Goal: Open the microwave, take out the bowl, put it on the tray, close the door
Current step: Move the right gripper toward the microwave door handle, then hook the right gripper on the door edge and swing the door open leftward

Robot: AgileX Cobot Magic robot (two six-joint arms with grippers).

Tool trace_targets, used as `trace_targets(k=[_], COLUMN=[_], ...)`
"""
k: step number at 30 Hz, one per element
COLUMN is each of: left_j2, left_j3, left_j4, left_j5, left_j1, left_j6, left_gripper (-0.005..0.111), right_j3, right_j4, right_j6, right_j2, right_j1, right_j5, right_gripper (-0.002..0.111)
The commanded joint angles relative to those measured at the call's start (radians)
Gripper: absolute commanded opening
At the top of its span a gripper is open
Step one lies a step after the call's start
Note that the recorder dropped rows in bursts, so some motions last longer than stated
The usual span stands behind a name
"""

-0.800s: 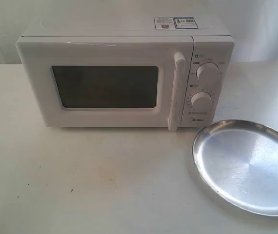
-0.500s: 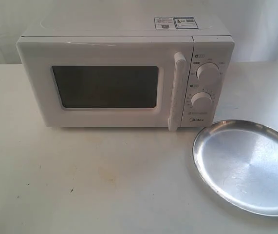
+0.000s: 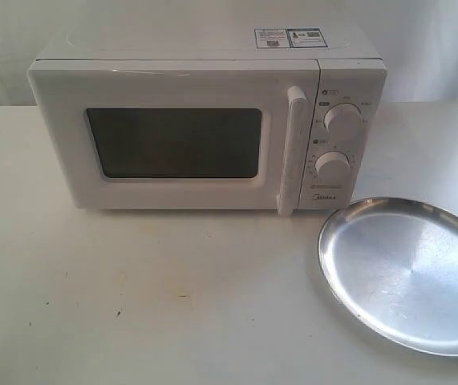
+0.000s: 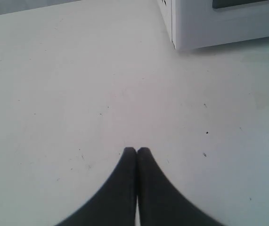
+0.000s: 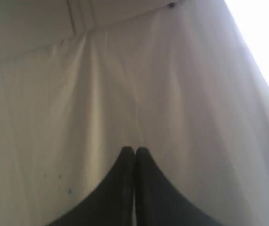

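Note:
The white microwave (image 3: 204, 120) stands at the back of the table with its door (image 3: 172, 144) closed; the vertical bar handle (image 3: 291, 151) sits beside two dials. The silver tray (image 3: 409, 273) lies at the front right. The bowl is hidden; the dark window shows nothing inside. Neither arm shows in the exterior view. My left gripper (image 4: 136, 149) is shut with nothing in it, over bare table, with a lower corner of the microwave (image 4: 205, 23) ahead. My right gripper (image 5: 134, 149) is shut with nothing in it, facing white cloth.
The table top (image 3: 132, 297) is white with faint stains in front of the microwave. White draped cloth (image 5: 125, 84) fills the right wrist view. The tray runs past the right edge of the exterior view.

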Motion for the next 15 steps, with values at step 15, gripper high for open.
trace_targets(k=[15], left_j2=[-0.002], left_j3=[-0.002], left_j4=[-0.007], left_j5=[0.002], left_j1=[-0.004], left_j6=[-0.004], left_gripper=[0.0], right_j3=[-0.546], right_j4=[-1.367], right_j6=[0.48], right_j2=[1.303], right_j1=[-0.008], right_j5=[-0.582], right_gripper=[0.0])
